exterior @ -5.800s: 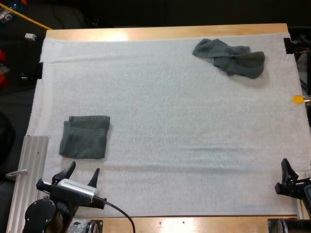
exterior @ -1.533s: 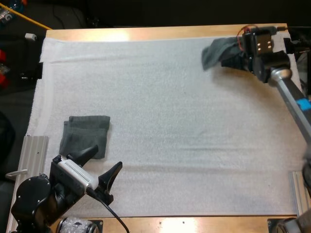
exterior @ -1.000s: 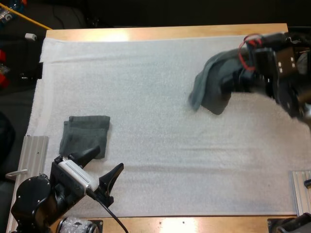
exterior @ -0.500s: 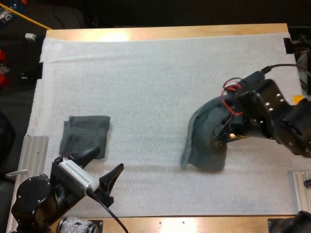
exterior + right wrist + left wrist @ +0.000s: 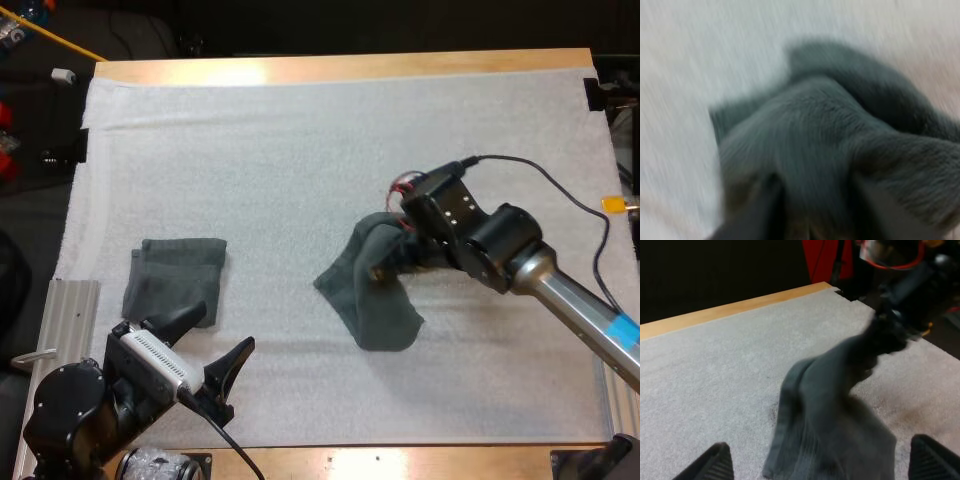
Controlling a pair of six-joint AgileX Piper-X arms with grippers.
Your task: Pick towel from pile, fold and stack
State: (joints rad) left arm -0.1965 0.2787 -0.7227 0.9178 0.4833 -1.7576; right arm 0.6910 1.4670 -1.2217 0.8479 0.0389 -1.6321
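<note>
1. A white mat [image 5: 300, 180] covers most of the wooden worktop [image 5: 330, 66].
2. A ribbed metal rail [image 5: 65, 320] lies at lower left, along the mat's edge.
3. A small white cylinder [image 5: 64, 75] sits upper left, off the worktop.

A white mat [image 5: 300, 150] covers most of the wooden bench [image 5: 330, 68]. A folded dark grey-green cloth towel [image 5: 175, 280] lies on the mat near its left edge, toward the near left corner. The left hand [image 5: 220, 328] stands just before it. A crumpled dark grey-green cloth towel [image 5: 370, 290] hangs from the right hand [image 5: 395, 262] just right of the mat's middle. Its lower end rests on the mat, well apart from the folded one.
</note>
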